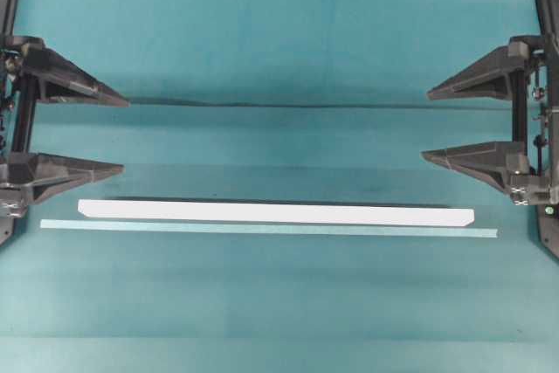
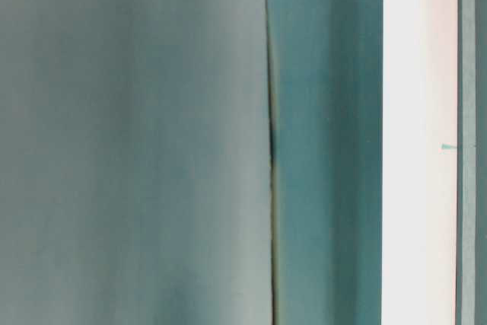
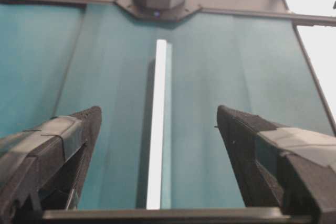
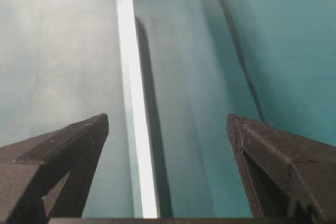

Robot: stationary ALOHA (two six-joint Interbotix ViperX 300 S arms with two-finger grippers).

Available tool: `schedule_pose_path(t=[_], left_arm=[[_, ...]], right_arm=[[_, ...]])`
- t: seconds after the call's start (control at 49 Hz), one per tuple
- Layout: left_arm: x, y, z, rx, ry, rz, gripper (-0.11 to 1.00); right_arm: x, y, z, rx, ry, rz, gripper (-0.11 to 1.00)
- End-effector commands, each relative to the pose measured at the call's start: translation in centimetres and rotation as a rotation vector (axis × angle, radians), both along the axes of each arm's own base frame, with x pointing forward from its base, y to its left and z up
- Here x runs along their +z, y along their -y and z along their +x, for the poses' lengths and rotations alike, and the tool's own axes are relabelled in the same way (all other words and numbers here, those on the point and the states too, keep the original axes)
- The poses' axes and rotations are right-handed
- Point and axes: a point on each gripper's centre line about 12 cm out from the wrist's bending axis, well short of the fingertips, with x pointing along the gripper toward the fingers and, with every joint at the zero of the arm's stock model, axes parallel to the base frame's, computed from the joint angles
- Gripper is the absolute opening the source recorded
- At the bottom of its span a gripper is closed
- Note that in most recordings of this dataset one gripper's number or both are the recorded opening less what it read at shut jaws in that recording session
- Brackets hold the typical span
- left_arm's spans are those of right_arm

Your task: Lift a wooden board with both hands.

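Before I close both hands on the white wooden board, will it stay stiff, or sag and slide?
The wooden board looks straight and flat-edged along its whole length, so it is probably stiff and unlikely to roll. It is long and narrow, so an uneven lift would likely tilt it. Its smooth white face may slip, and the pale teal strip lying alongside could be nudged.

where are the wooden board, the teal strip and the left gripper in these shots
wooden board (image 1: 275, 212), overhead view, middle of its white top face
teal strip (image 1: 268, 229), overhead view, midway along it
left gripper (image 1: 125, 132), overhead view, gap between its open fingertips
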Motion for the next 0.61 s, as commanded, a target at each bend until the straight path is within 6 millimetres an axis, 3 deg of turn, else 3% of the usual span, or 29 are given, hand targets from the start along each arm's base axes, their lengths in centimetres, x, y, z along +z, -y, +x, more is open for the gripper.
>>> schedule_pose_path(t=[0.0, 0.591], left_arm=[[0.7, 0.0, 0.0, 0.002, 0.023, -0.001, 0.96], [0.2, 0.0, -0.2, 0.003, 0.015, -0.009, 0.96]], right_arm=[[0.3, 0.1, 0.1, -0.003, 0.017, 0.001, 0.94], [-0.7, 0.0, -0.2, -0.004, -0.001, 0.006, 0.94]])
